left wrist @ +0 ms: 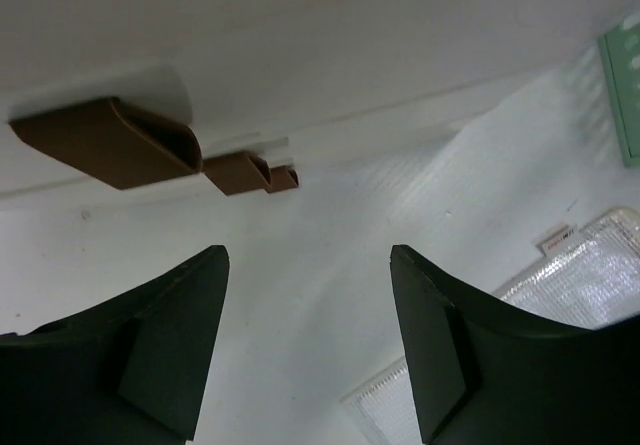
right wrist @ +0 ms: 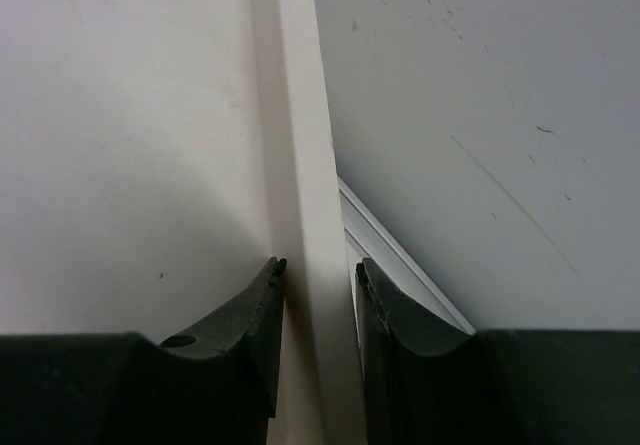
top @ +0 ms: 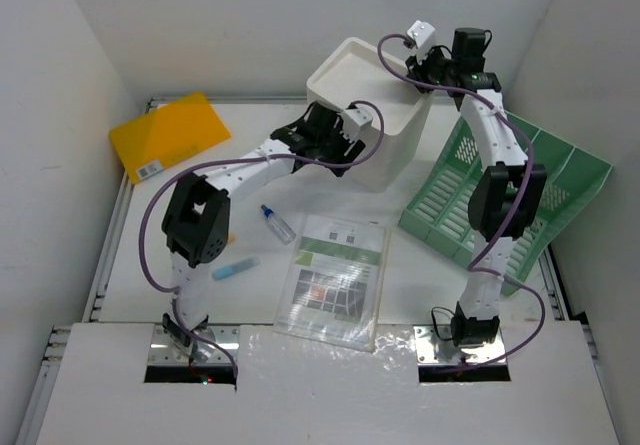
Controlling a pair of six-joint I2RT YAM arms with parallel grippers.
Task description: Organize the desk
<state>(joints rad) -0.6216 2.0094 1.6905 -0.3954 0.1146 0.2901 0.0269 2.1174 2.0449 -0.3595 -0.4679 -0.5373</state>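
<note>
White walls (top: 200, 25) close in the desk (top: 420, 275) on three sides. It lies flat, its long axis running left to right across the top view, and its near edge is hidden under the mounting board (top: 320, 385). A white box (top: 400, 135) stands at the far middle. The right gripper (right wrist: 320, 270) is pinched onto its thin rim. The left gripper (left wrist: 308, 255) gapes wide, holding nothing, facing the box's brown handles (left wrist: 110, 140). A tilted green tray (top: 500, 190) covers the desk's right part

Overhead above desk (top: 420, 285); wrist close-ups.
</note>
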